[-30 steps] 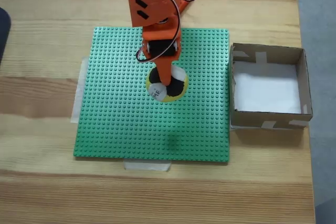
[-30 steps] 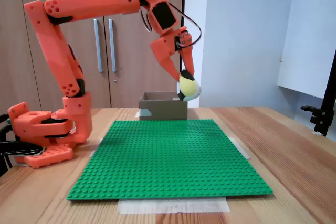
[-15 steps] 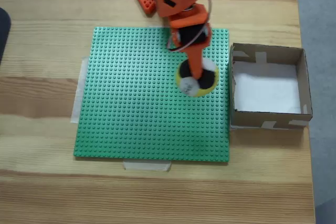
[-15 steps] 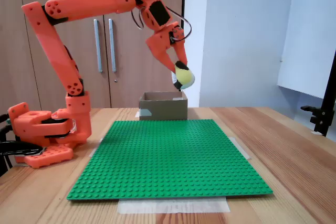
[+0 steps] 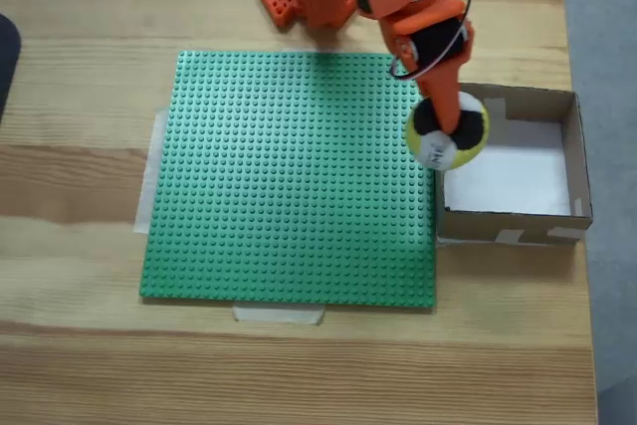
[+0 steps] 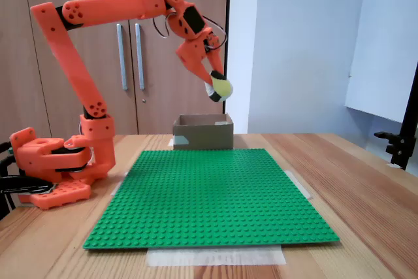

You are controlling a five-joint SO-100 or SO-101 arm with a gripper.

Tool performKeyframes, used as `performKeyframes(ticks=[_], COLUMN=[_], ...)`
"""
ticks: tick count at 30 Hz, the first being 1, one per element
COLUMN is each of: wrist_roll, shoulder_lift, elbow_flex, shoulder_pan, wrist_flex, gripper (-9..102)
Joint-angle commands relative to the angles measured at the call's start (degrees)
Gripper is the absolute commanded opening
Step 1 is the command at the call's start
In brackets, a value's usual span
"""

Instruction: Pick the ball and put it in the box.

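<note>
Arm has swung the ball point(image 5: 447, 132), jaws clenched on it, from mid baseplate point(image 5: 289, 176) to the box point(image 5: 572, 161) left wall, high up; release should come soon.

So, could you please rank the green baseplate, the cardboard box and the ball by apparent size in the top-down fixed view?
1. Green baseplate, clearly largest.
2. Box.
3. Ball, smallest, though held aloft by the gripper and nearer the camera.
</note>
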State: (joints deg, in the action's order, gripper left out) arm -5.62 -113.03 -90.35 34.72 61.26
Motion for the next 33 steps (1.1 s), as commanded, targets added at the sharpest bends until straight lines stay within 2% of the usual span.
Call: performKeyframes(ticks=[1, 15, 33], wrist_roll=[-0.7, 0.6, -0.3], shoulder_lift=[-2.2, -1.8, 3.7], elbow_flex=[2.8, -5.4, -5.7], shoulder_pan=[2.5, 9.4, 14.2], wrist_flex=[-1.8, -9.3, -9.9], gripper=[-1, -1, -1])
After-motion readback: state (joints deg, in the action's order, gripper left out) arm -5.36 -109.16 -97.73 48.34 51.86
